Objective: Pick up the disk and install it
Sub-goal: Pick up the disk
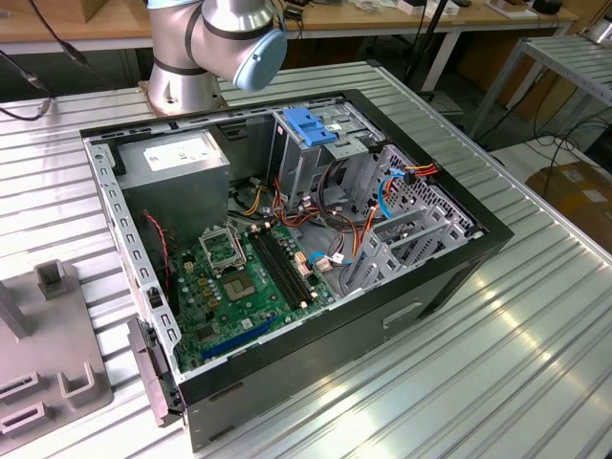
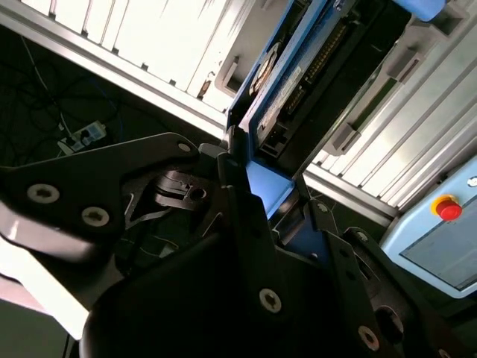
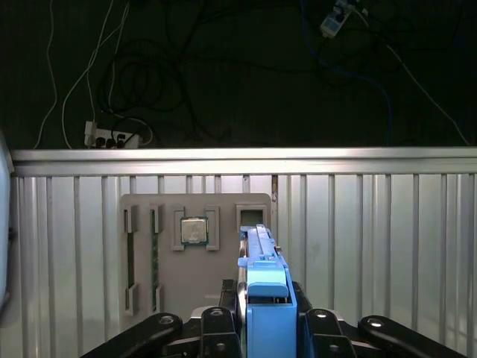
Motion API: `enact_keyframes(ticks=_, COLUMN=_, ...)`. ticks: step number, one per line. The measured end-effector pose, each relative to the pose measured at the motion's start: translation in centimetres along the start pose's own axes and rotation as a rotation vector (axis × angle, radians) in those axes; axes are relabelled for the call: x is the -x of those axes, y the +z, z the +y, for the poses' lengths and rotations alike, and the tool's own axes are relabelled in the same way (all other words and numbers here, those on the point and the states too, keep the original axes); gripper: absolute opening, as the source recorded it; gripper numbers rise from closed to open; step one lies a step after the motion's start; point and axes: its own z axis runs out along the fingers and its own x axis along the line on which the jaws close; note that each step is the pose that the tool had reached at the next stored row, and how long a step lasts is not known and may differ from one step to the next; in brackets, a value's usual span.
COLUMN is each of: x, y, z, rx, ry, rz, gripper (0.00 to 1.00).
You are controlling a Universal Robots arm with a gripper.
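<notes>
Your claw (image 3: 264,317) clamps grey metal hard disk in blue plastic rail frame (image 3: 259,257) end-on above grey holder tray (image 3: 194,283); grip seemingly leaves its long sides free for sliding.

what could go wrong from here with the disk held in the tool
1. The tool grips the disk by one end of its blue frame, and most of its length sticks out beyond the grip, so it may tilt or slip.
2. Loose cables lie right beside the drive cage in the open case, so the disk could snag on them near the cage.
</notes>
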Motion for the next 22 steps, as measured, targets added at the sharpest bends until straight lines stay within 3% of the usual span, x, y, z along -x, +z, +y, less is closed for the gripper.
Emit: enact_keyframes(ticks=22, x=-0.02, y=-2.07, z=-0.12, rx=0.0068, ry=0.000, rz=0.0000, gripper=0.37)
